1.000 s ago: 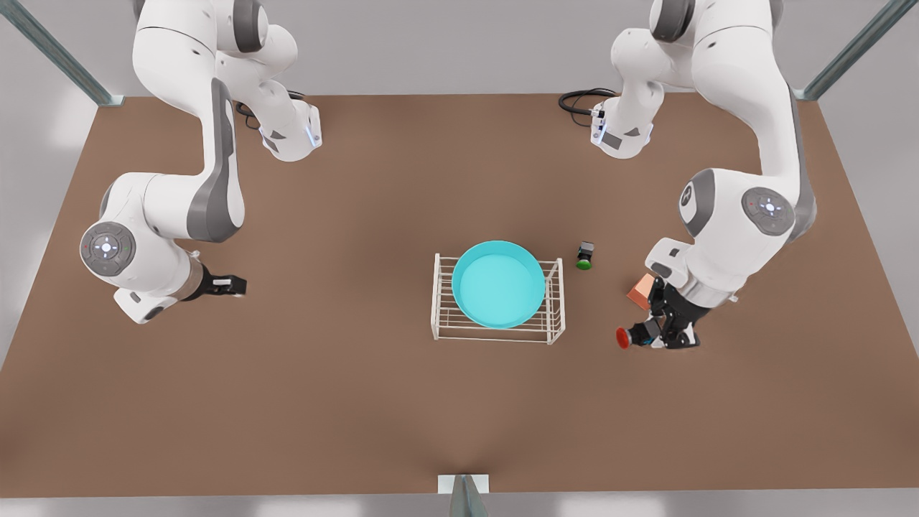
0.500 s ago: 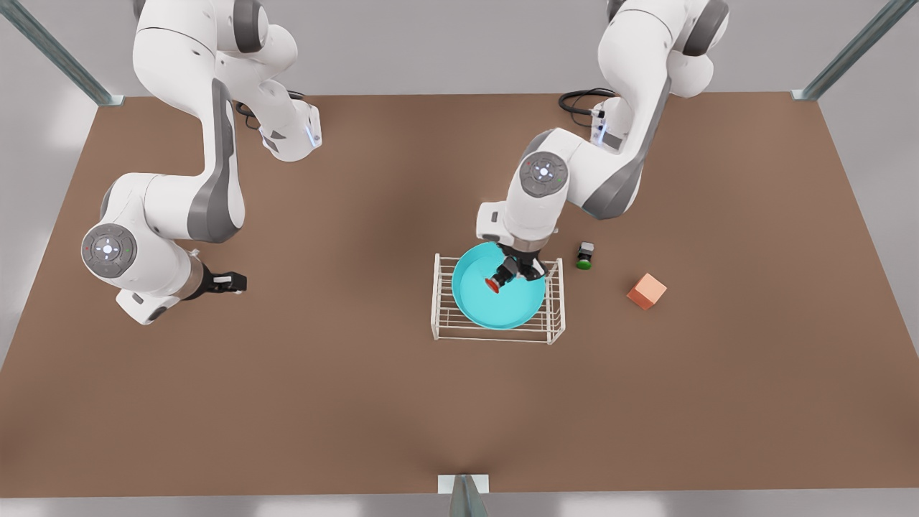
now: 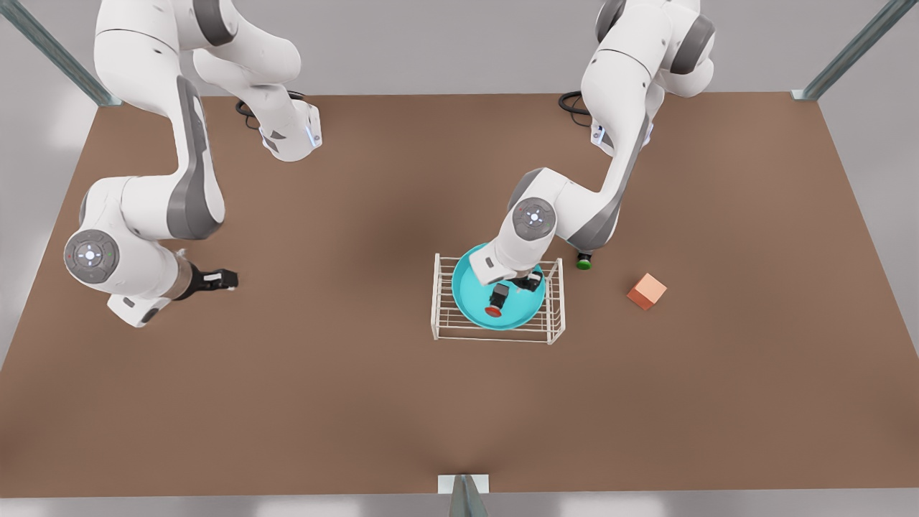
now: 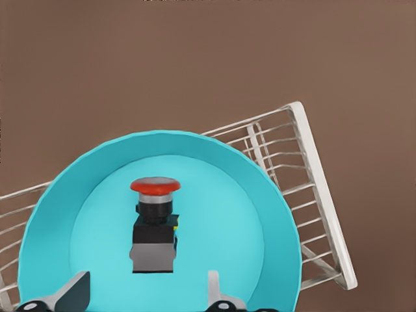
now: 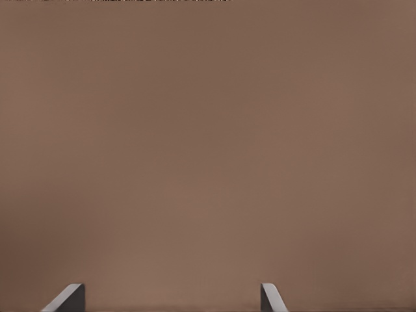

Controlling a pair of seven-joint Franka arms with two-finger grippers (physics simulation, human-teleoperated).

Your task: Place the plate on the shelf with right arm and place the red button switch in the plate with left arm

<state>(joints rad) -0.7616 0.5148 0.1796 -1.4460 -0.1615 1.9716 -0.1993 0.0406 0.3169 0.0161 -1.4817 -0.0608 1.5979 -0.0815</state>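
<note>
Red button switch [image 4: 153, 224] lay freed in plate [image 3: 470, 305]; both fingers apart. Looked light, rigid; I'd pinch its boxy body.

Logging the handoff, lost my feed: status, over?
Left gripper open over plate; red button switch lying in plate on shelf. Right gripper open, waiting above table. Nothing blocking.

Smooth turquoise plate [image 3: 474, 305], thin white wire shelf [image 3: 445, 324], matt brown table [image 3: 359, 373].
</note>
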